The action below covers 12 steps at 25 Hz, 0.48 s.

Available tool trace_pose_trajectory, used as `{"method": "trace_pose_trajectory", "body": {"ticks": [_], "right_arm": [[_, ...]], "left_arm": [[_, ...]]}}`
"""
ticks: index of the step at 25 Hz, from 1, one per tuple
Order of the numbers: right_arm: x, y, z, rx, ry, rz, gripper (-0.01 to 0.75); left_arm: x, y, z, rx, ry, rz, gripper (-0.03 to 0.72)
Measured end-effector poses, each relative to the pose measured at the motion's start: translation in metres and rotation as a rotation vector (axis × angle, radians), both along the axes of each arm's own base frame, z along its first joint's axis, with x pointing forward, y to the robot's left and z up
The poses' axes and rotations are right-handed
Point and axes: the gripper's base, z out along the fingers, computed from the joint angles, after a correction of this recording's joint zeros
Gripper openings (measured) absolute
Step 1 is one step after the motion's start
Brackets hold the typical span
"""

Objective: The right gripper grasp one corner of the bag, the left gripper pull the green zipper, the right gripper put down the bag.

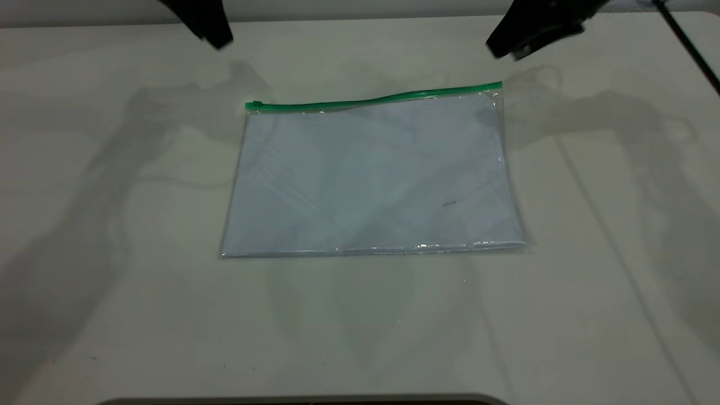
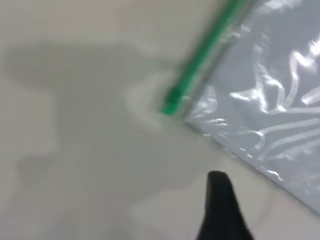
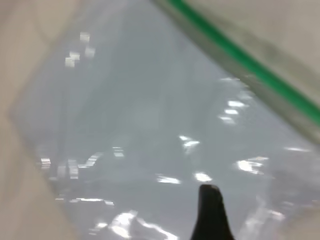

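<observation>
The large, flat, clear plastic bag [image 1: 371, 180] lay below both grippers, limp and slippery; its green zipper [image 1: 374, 100] corner suited pinching. Whether the right gripper [image 1: 509, 48] or left gripper [image 1: 216, 38] stood open, I couldn't tell.

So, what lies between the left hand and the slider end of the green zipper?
Nothing: the exterior view shows only bare white table between the black pointed left hand and the thin green plastic zipper.

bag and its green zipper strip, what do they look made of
The large flat clear bag: apparently thin glossy plastic film, judging by crinkles, bright glints and pale sheets showing through. The thin bright green zipper strip: probably opaque, smoother moulded plastic, slightly wavy along the edge.
</observation>
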Motion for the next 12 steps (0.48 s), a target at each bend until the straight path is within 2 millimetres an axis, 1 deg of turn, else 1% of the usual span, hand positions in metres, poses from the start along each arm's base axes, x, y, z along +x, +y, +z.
{"method": "trace_pose_trajectory", "body": {"ticks": [2,5,6,8,11,12], "right_arm": [[0.010,-0.005,0.019,-0.063,-0.011,-0.034,0.597],[0.023,-0.011,0.065,-0.142,-0.051,-0.071,0.580],[0.026,-0.013,0.086,-0.166,-0.076,-0.081,0.574],[0.032,-0.018,0.128,-0.201,-0.163,-0.132,0.569],[0.031,-0.024,0.180,-0.234,-0.268,-0.230,0.564],[0.029,-0.025,0.193,-0.239,-0.288,-0.258,0.564]], "left_arm": [[0.007,0.003,0.020,0.029,-0.052,0.090,0.577],[0.015,0.008,0.063,0.051,-0.161,0.230,0.582],[0.016,0.010,0.077,0.053,-0.195,0.274,0.583],[0.015,0.013,0.113,0.038,-0.275,0.347,0.585],[0.006,0.017,0.157,0.021,-0.360,0.412,0.586],[0.002,0.018,0.170,0.016,-0.382,0.427,0.586]]}}
